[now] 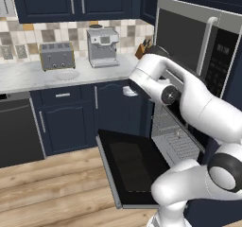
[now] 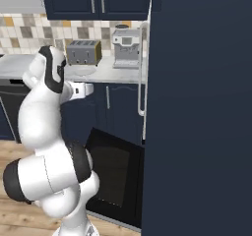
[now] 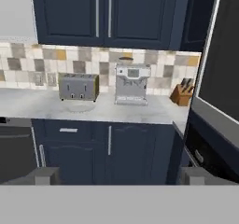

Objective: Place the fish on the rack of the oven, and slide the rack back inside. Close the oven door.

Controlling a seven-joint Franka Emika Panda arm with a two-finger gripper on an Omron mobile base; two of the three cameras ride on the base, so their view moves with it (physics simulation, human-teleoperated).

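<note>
Oven door (image 1: 134,169) down, rack (image 1: 176,137) in, fingers (image 3: 44,175) apart

I count one toaster (image 1: 57,56), one coffee machine (image 1: 102,47), one knife block (image 1: 141,49), one plate (image 1: 66,74), one oven rack (image 1: 176,138) and one lowered oven door (image 1: 130,167).

Navy cabinets (image 3: 102,13) hang above a tiled backsplash (image 3: 28,64), pale stone counter (image 1: 28,77) and wood-plank floor (image 1: 52,188).

Microwave (image 1: 198,41) control panel: pale marks, too small to read.
Coffee machine (image 3: 132,84) front: no legible brand.
Toaster (image 3: 78,87) front: no lettering can be read.
Oven door (image 1: 132,167): no label shows.
</note>
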